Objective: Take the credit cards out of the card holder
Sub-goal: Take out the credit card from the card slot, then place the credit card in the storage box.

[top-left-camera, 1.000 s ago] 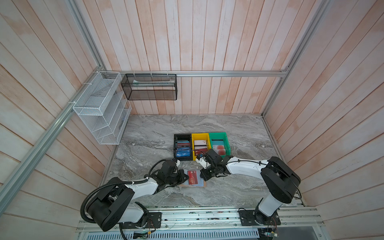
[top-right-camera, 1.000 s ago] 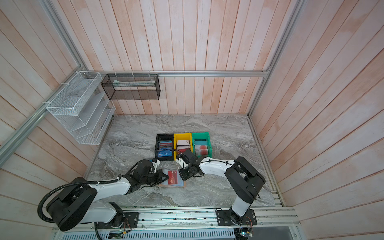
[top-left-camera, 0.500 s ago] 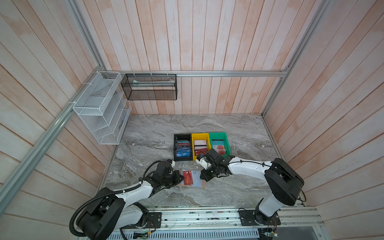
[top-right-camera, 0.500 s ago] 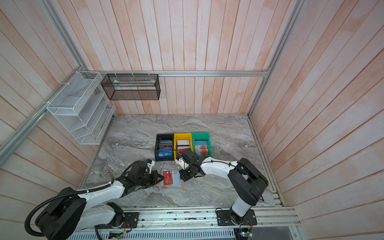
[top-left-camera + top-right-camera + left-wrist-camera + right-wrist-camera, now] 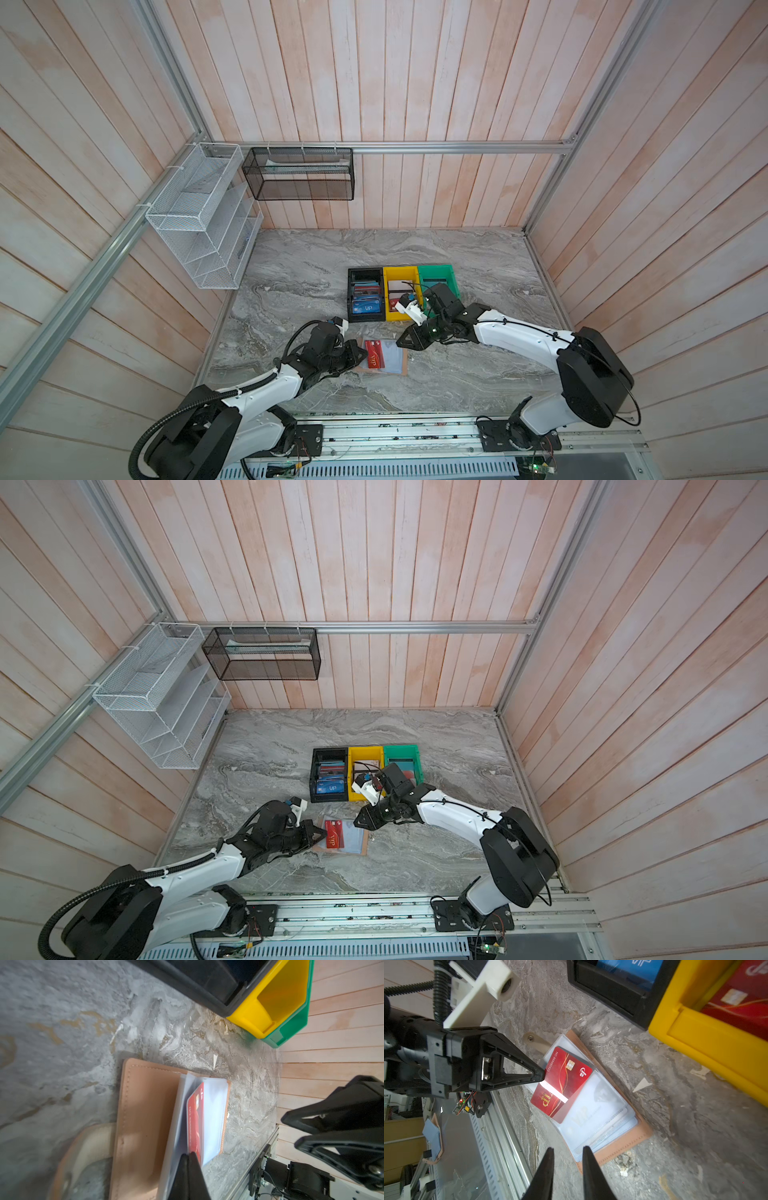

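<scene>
Shut on the red VIP card's (image 5: 562,1084) edge, the left gripper (image 5: 542,1075) holds it half out of the open card holder's (image 5: 641,1134) sleeve (image 5: 596,1109), while the right gripper (image 5: 568,1148), slightly parted and empty, hovers beside the holder, probably to steady it.

The card (image 5: 561,1082) is red with gold swirls and gold letters. The holder (image 5: 143,1115) is tan, and its sleeves (image 5: 600,1118) are pale blue and see-through. There is a black bin (image 5: 612,991), a yellow bin (image 5: 706,1043) and a green bin (image 5: 436,272). The table (image 5: 316,266) is grey with wavy streaks. The walls (image 5: 374,83) are pale pink wood stripes.
</scene>
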Robot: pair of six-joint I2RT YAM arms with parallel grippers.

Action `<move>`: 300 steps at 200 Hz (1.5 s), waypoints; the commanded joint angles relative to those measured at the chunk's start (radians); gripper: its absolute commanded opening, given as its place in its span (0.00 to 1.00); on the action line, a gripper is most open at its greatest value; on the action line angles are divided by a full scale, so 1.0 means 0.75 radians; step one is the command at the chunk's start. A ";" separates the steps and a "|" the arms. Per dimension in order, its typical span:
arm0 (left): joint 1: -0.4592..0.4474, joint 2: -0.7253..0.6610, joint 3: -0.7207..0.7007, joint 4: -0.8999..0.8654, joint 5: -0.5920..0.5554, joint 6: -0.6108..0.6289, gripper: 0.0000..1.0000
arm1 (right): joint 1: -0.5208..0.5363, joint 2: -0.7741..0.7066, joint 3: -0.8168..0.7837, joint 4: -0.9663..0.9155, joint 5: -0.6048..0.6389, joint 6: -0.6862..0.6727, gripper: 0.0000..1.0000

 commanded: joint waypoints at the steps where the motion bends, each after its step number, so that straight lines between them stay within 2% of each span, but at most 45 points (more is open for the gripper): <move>1: 0.011 -0.052 0.046 -0.183 -0.105 0.055 0.00 | -0.001 0.073 0.012 0.048 -0.112 -0.007 0.25; 68: 0.027 -0.144 0.056 -0.240 -0.102 0.062 0.00 | -0.002 0.185 0.031 0.142 -0.261 -0.009 0.25; 145: 0.042 -0.280 0.098 -0.263 -0.037 0.058 0.00 | -0.002 0.260 0.062 0.190 -0.349 -0.003 0.32; 221: 0.042 -0.220 0.055 -0.040 0.112 0.002 0.00 | -0.002 0.360 0.110 0.263 -0.459 -0.005 0.35; 300: 0.041 -0.218 0.025 0.003 0.120 -0.015 0.00 | -0.002 0.372 0.141 0.323 -0.514 0.023 0.37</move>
